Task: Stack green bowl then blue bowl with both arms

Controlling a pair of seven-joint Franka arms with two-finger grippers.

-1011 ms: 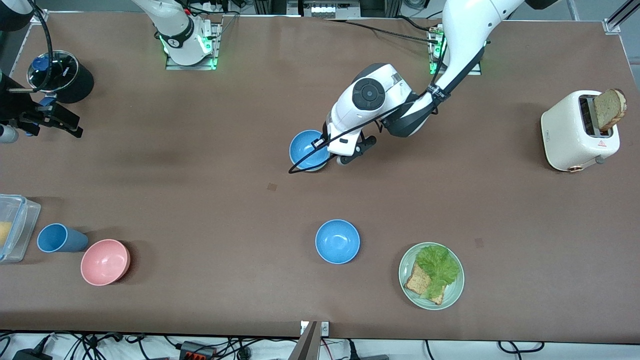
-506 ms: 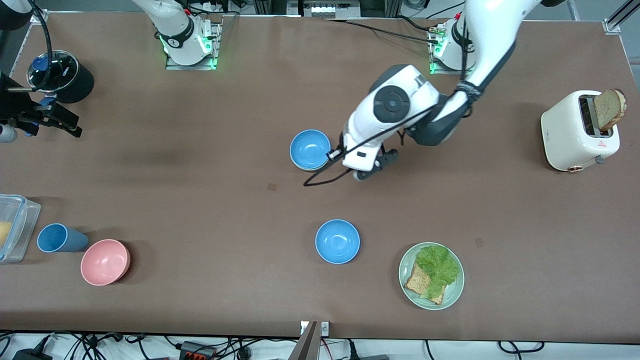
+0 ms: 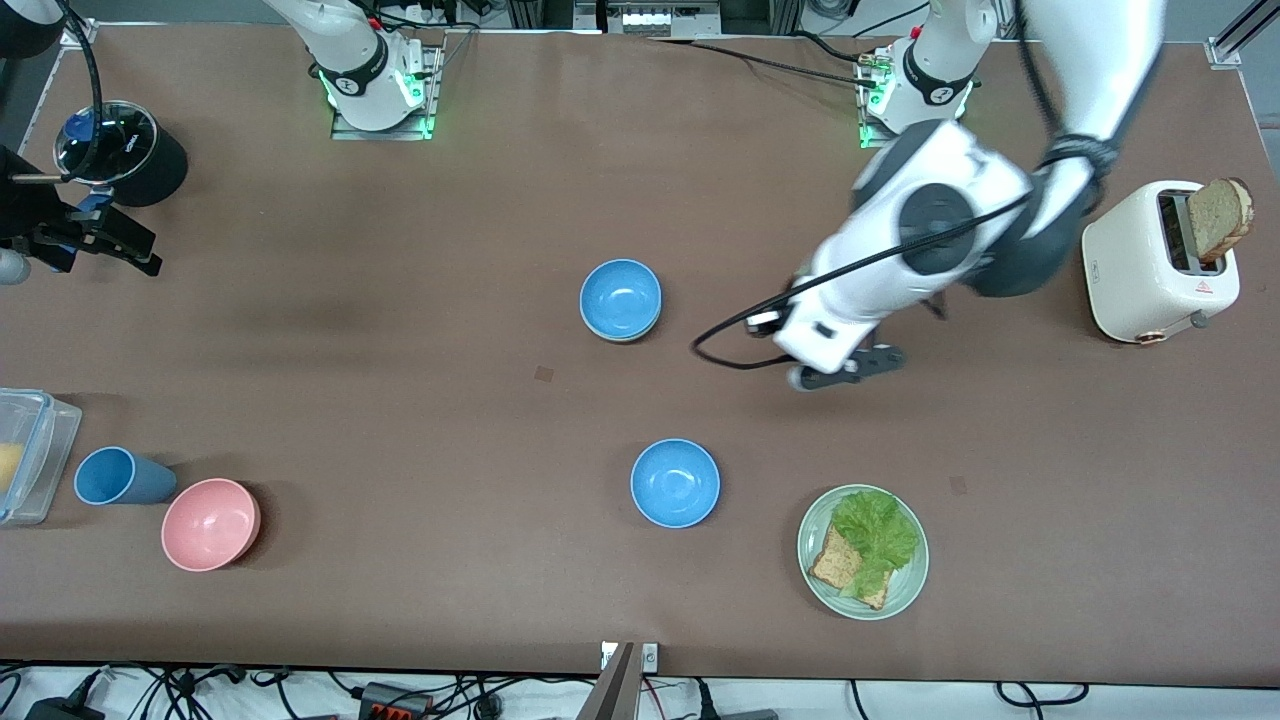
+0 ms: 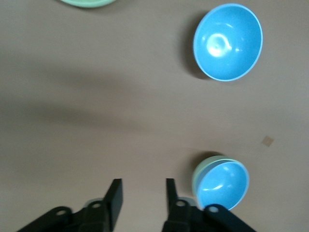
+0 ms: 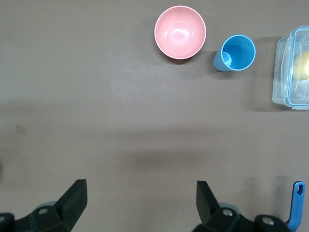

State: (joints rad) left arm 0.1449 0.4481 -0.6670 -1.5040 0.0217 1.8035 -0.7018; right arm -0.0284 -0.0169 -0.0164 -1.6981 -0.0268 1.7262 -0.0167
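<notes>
Jaws first: your left gripper shows its two black fingers parted with a gap between them and nothing in it; it hangs over bare bench between the stacked bowls and the toaster. Your right gripper has its jaws spread wide and empty, over bare bench near the right arm's end, where that arm waits.

Working from the front camera's edge outward, you have the green plate with toast and lettuce nearest, and at much the same depth, toward the right arm's end, the pink bowl. Just beside it sits the blue cup, and next to that the clear container at the bench edge. A lone blue bowl stands a little farther from the camera than the plate, toward the middle of the bench.

Farther still you find the other blue bowl nested inside the green bowl, whose pale rim peeks out along one side in the left wrist view. The toaster holds a slice of bread sticking up from its slot. A black pot stands near the right arm's base.
</notes>
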